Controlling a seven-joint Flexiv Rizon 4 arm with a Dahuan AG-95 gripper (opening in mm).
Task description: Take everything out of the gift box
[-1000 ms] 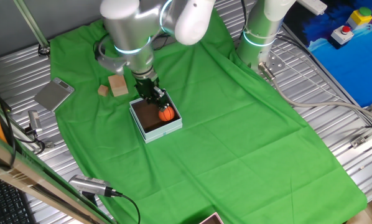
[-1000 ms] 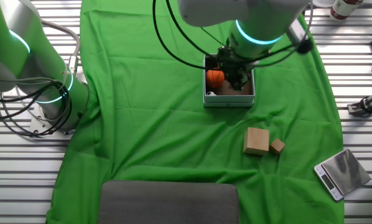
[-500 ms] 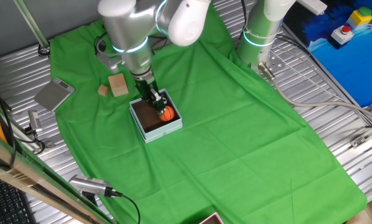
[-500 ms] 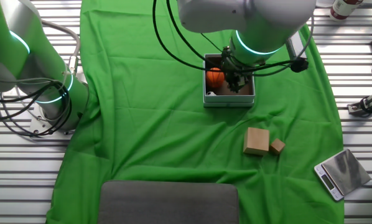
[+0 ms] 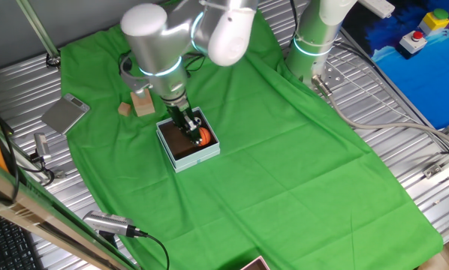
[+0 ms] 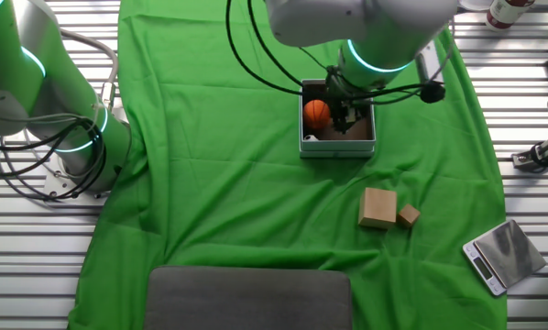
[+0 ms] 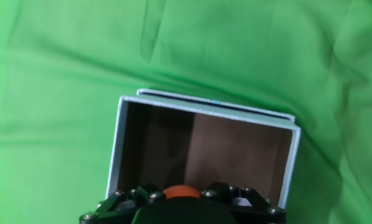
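Observation:
The gift box sits on the green cloth, pale blue-grey outside and dark brown inside. My gripper reaches down into it. The orange mini basketball lies inside and, in the hand view, sits right between the black jaws. Whether they press on it does not show. A white sliver at the box's corner looks like the soccer ball. A tan wooden block lies on the cloth outside the box, with a smaller block beside it.
A small silver scale rests at the cloth's edge beyond the blocks. A grey pad lies at the near side of the other fixed view. A second arm's base stands on the slatted metal table.
The gripper has sunk lower into the box beside the basketball. The box, the ball and the blocks outside have stayed where they were.

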